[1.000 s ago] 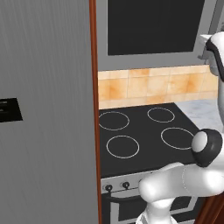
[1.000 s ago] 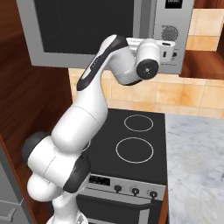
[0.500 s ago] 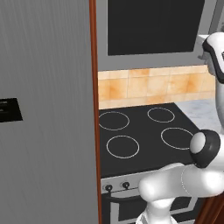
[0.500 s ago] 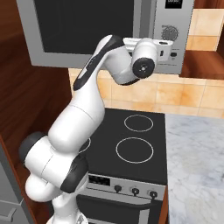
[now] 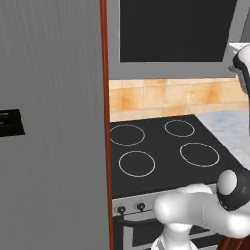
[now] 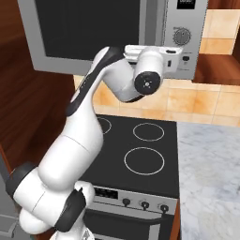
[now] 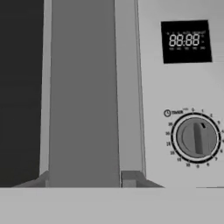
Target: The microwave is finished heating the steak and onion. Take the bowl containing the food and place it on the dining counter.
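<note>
kitchen wall first, from the left base view: the microwave (image 5: 171,29) hangs with its dark door slightly open, a black stovetop (image 5: 161,151) below the microwave and a steel fridge (image 5: 49,122) to the left of the microwave. the glass hides the inside, so the bowl with the steak and onion is presumably behind that door.

from the right base view, the arm reaches up to the microwave (image 6: 84,28) and the gripper (image 6: 176,50) meets the door handle (image 6: 154,23) at the handle's lower end, beside the microwave's button panel. a marble surface (image 6: 206,178) lies below and right of the microwave.

in the hand view, the gripper (image 7: 83,179) has its tips on either side of the door handle (image 7: 83,87), apparently closed on it, with the timer dial (image 7: 197,138) and the display (image 7: 186,40) on the microwave's panel to the right.

risks, as i judge them: the hold sits very low on the handle, so a straight pull could slide the tips off its end. pulling without following the door's arc could bind or wrench the grip loose. a door swung too fast could strike the arm's own elbow, which hangs in front of the microwave.
</note>
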{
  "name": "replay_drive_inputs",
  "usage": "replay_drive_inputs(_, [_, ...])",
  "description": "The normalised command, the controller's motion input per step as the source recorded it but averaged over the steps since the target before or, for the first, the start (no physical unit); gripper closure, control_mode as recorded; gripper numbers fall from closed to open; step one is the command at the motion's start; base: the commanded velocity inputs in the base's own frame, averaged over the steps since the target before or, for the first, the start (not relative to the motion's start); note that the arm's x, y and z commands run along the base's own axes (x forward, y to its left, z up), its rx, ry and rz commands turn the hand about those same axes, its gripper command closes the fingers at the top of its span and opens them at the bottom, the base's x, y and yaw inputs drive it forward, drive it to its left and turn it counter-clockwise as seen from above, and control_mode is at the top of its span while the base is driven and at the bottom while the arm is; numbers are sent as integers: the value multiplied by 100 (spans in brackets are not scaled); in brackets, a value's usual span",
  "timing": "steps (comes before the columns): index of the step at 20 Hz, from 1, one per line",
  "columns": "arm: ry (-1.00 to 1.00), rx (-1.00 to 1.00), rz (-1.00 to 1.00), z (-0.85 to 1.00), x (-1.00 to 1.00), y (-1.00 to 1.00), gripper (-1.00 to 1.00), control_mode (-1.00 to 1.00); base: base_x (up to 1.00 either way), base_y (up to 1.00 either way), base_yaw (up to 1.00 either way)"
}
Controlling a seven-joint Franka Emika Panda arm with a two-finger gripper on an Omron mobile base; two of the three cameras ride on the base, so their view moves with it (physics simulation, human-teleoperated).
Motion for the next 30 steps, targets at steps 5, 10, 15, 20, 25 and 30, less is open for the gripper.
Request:
replay_drive_inputs(5, [0,6,0,18,-100,0,100,-100,0,0,0])
replay_drive_inputs(10, [1,6,0,27,-100,0,100,-100,0,0,0])
replay_drive_inputs(15, [3,3,-1,32,-100,0,100,-100,0,0,0])
replay_drive_inputs(20, [0,0,0,8,-100,10,-100,-100,0,0,0])
replay_drive_inputs(25, [0,-1,9,-6,-100,2,-100,-100,0,0,0])
replay_drive_inputs(30, [3,0,7,-4,-100,0,-100,-100,0,0,0])
